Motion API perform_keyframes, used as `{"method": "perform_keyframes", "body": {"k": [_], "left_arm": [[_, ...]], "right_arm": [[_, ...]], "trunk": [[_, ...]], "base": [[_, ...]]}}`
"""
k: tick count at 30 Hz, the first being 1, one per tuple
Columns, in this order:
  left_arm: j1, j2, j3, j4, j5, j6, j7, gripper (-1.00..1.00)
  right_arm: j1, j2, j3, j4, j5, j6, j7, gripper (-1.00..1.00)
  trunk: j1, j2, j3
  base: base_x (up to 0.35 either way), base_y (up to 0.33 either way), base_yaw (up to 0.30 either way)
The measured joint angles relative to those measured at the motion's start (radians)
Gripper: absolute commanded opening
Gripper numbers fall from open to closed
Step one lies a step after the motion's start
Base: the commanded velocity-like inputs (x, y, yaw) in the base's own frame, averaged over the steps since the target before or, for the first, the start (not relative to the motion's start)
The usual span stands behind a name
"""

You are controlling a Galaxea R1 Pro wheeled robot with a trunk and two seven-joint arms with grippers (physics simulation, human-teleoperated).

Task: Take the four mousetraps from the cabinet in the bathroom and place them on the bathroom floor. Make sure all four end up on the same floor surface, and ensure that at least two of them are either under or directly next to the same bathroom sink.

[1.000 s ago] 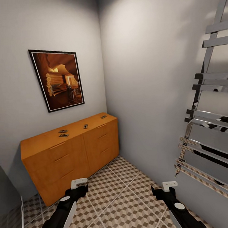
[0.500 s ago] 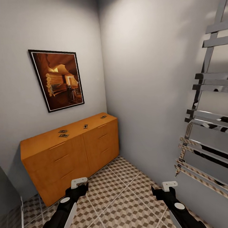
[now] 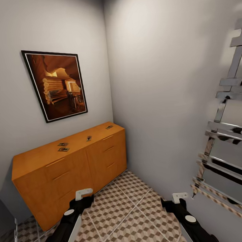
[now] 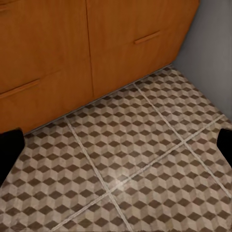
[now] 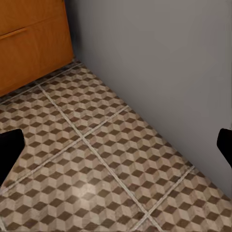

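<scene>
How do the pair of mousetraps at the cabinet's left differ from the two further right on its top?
The left pair of mousetraps lie close together, one behind the other; the middle trap and the far-right trap each lie alone, well apart. The pair sits nearer the picture; the far-right trap is by the corner. All four rest flat on the cabinet, untouched.

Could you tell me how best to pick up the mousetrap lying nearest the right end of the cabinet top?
That mousetrap lies flat on the cabinet top near its right end. I'd come straight down from above and pinch the board across its two long edges, since it looks too thin to grip from the side. Its wire parts are too small to make out.
</scene>
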Motion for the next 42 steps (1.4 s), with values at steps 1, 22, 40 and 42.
{"method": "perform_keyframes", "body": {"k": [1, 22, 40, 42], "left_arm": [[0.000, 0.000, 0.000, 0.000, 0.000, 0.000, 0.000, 1.00], [0.000, 0.002, 0.000, 0.000, 0.000, -0.007, 0.000, 1.00], [0.000, 0.002, 0.000, 0.001, -0.002, -0.009, 0.004, 1.00], [0.000, 0.002, 0.000, 0.001, -0.002, -0.009, 0.004, 1.00]], "right_arm": [[0.000, 0.000, 0.000, 0.000, 0.000, 0.000, 0.000, 1.00], [0.000, 0.000, 0.001, 0.000, 0.000, 0.000, 0.000, 1.00], [0.000, 0.000, 0.001, 0.000, 0.001, 0.001, 0.004, 1.00], [0.000, 0.000, 0.001, 0.001, 0.000, 0.002, 0.006, 1.00]], "trunk": [[0.000, 0.000, 0.000], [0.001, 0.000, 0.000], [0.000, 0.000, 0.000], [0.001, 0.000, 0.000]], "base": [[0.331, 0.000, 0.000], [0.166, 0.000, 0.000], [0.143, 0.058, 0.000], [0.015, 0.005, 0.000]]}}
